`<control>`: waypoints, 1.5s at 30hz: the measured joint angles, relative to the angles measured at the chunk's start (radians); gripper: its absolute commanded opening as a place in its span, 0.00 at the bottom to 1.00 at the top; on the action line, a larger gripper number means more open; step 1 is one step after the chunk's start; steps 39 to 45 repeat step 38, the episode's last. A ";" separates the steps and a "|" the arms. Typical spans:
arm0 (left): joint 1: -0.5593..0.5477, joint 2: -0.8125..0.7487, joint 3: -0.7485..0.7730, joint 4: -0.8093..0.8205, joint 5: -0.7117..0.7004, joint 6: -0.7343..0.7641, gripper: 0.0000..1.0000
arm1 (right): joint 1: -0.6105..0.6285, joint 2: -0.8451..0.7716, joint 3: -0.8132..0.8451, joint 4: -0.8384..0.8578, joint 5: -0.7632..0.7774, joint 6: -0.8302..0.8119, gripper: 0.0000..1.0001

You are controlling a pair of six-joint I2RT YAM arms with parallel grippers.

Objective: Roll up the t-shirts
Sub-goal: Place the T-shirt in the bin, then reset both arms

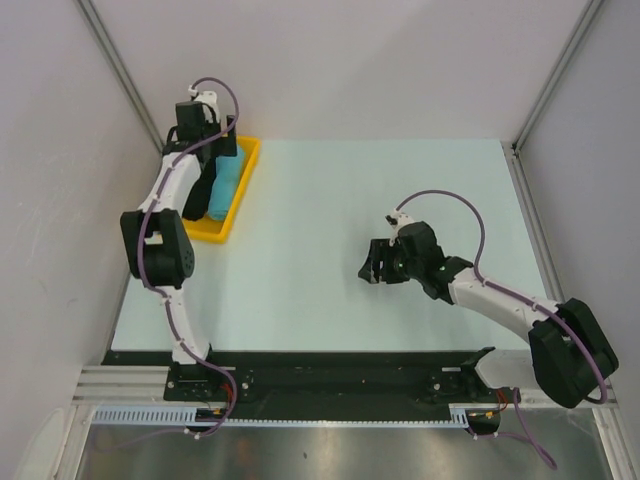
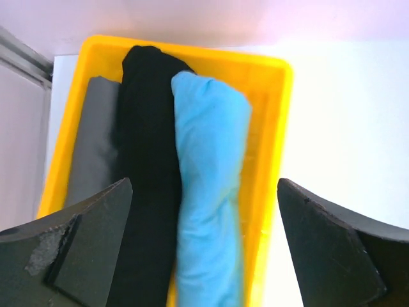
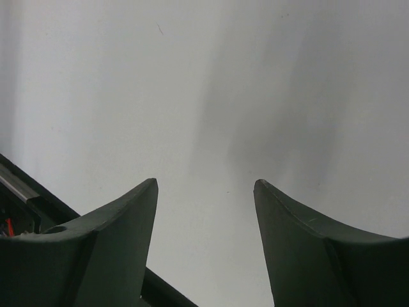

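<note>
From the top, a shallow yellow plastic tray [image 1: 234, 226] sits on the pale counter [image 1: 320, 200], out toward 10 o'clock near the far left corner. A teal-blue soft t-shirt [image 1: 226, 186] lies rolled up like a log inside the tray. A black cloth roll [image 1: 205, 192] lies touching it on its 9 o'clock side, partly hidden by the left arm. The left hand [image 1: 218, 148] hangs over the far end of the tray. The right hand [image 1: 372, 264] is well apart from the tray, toward 4 o'clock on the counter, with only bare counter beneath it.

The left wrist camera looks down into the tray. The rolled t-shirt runs from 12 o'clock to 6 o'clock, right of the middle. The black roll lies pressed against it at 9 o'clock. A thinner grey cloth roll [image 2: 94, 150] lies past that, against the tray's left wall. The left hand's two dark fingers [image 2: 96, 224] stand very far apart at 7 and 5 o'clock. They grip nothing, and the t-shirt lies loose below them.

The right wrist camera shows pale counter and, at the lower left, its dark edge. The right hand's fingers [image 3: 115, 230] are spread wide and are empty.
</note>
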 measured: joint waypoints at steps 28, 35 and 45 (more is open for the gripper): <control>-0.647 -0.904 -1.102 0.251 0.001 -0.507 1.00 | 0.023 -0.425 -0.014 -0.194 0.212 0.055 1.00; -0.782 -1.033 -1.175 0.209 -0.077 -0.608 1.00 | 0.023 -0.449 -0.014 -0.195 0.251 0.076 1.00; -0.782 -1.086 -1.191 0.202 -0.092 -0.615 1.00 | 0.023 -0.449 -0.014 -0.195 0.264 0.085 1.00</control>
